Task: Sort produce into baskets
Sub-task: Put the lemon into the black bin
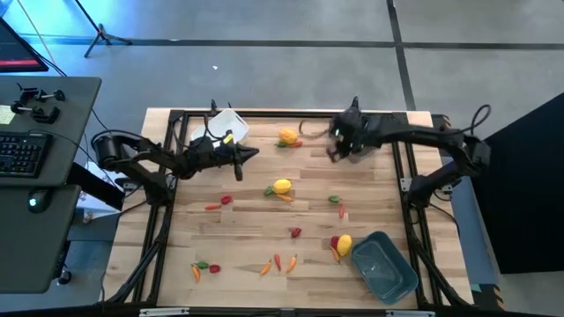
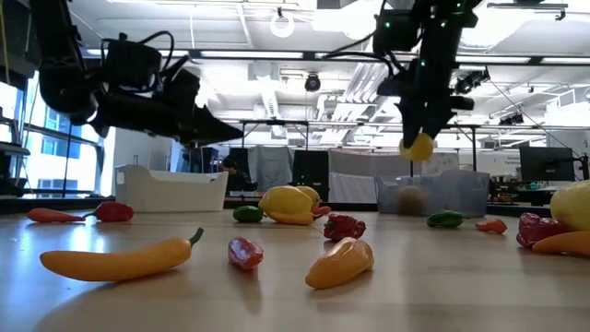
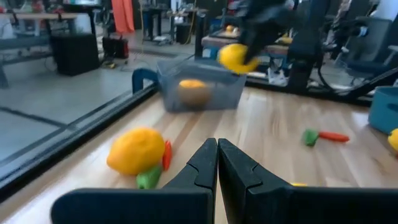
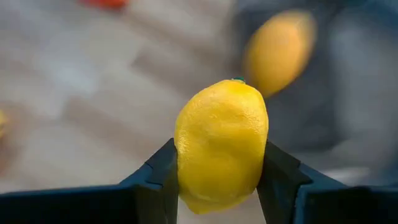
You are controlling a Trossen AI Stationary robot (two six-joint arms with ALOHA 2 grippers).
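My right gripper (image 1: 338, 148) is shut on a yellow lemon (image 4: 221, 146) at the far middle of the table. It holds the lemon in the air (image 2: 417, 146) over the translucent grey basket (image 2: 433, 195). An orange-yellow fruit (image 3: 191, 92) lies in that basket. My left gripper (image 1: 254, 154) is shut and empty, hovering beside the white basket (image 1: 229, 123) at the far left. The blue-teal basket (image 1: 385, 266) stands at the near right. Loose produce lies on the table: a lemon (image 1: 281, 186), a yellow fruit (image 1: 344, 244), and small peppers and carrots (image 1: 278, 262). My right gripper pinches the lemon between its two fingers, one on each of its long sides (image 4: 180, 155). The fingers point down from above. The lemon hangs clear of the table and basket, its green-tipped end (image 4: 239, 79) pointing away from the wrist.
A yellow-orange fruit with small green and red pieces (image 1: 288, 136) lies between the two grippers. Red and green pieces (image 1: 337, 204) and a red piece (image 1: 296, 232) dot the table's middle. The black frame rails (image 1: 172, 176) run along both table sides.
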